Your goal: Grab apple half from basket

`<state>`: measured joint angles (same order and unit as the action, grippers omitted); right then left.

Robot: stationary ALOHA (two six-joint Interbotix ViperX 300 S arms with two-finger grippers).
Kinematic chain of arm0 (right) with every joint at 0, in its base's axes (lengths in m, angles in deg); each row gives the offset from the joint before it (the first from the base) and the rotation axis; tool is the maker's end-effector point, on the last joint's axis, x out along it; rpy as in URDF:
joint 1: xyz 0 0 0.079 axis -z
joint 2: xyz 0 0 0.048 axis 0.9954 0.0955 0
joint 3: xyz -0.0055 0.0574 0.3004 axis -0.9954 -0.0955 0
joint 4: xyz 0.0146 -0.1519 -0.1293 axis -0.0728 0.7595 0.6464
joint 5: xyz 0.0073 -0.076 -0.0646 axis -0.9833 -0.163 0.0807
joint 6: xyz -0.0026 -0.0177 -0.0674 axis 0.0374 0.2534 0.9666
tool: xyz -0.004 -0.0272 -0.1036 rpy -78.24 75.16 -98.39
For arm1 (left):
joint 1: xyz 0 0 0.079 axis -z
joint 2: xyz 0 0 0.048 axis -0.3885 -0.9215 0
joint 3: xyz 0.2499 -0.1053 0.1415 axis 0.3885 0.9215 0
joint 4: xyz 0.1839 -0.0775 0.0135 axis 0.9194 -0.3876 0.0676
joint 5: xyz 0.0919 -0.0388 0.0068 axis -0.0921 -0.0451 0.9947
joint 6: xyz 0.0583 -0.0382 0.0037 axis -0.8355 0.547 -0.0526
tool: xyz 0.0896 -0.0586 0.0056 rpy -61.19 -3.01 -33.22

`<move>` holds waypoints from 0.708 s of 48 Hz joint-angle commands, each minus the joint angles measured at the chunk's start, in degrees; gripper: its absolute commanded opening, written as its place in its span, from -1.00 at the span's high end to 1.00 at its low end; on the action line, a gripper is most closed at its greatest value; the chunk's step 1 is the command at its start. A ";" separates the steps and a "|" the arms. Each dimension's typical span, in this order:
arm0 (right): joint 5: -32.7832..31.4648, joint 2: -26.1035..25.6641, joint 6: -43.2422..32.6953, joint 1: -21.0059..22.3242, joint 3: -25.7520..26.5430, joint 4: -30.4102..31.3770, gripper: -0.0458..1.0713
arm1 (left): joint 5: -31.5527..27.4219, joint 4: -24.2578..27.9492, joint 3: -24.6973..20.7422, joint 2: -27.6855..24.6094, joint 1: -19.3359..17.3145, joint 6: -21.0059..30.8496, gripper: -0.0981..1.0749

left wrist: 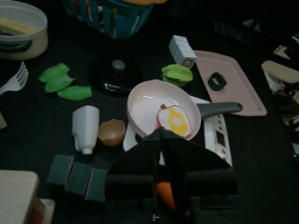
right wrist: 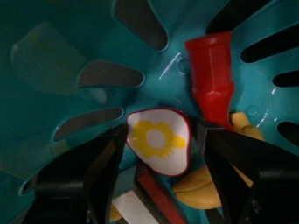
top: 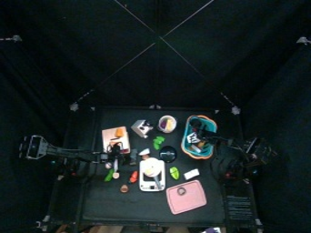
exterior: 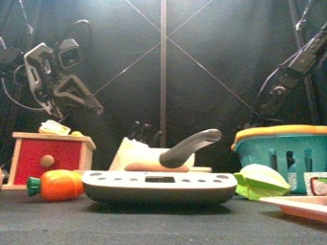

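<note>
The teal-blue basket [top: 198, 135] with an orange rim stands at the table's right [exterior: 284, 153]. Inside it lies the apple half [right wrist: 158, 140], cut face up: white flesh, yellow core, red skin edge. My right gripper [right wrist: 163, 153] is down in the basket and open, one jaw on each side of the apple half, neither pressing on it. The right arm [exterior: 288, 72] drops in behind the basket rim, which hides the jaws in the front view. My left gripper [left wrist: 160, 149] hangs raised over the table's left [exterior: 57, 81], shut on nothing.
The basket also holds a red piece [right wrist: 211, 66] and a yellow piece [right wrist: 216, 188]. A scale carrying a white pan [exterior: 160, 182] stands in the middle. Left of it are a toy carrot and a red box [exterior: 52, 153]. A pink tray [top: 186, 196] lies front right.
</note>
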<state>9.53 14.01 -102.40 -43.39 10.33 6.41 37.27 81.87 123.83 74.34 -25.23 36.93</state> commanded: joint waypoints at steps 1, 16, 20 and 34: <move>0.53 -0.44 0.00 0.35 0.79 0.09 -0.75 | 0.26 -0.09 -0.44 0.18 -0.18 -0.09 -0.01; 0.44 0.35 0.00 0.26 0.62 0.18 -0.59 | 0.26 -0.09 -0.44 0.09 -0.18 -0.09 -0.01; 0.35 0.35 0.00 0.26 0.62 0.18 -0.43 | 0.26 -0.09 -0.44 0.09 -0.18 -0.09 -0.01; -3.08 -1.58 0.09 0.09 1.41 0.26 -0.14 | 0.26 -0.09 -0.53 0.09 -0.18 -0.09 -0.01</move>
<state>8.04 13.83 -102.49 -43.30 11.30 6.41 37.27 81.87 123.92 74.43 -25.32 36.93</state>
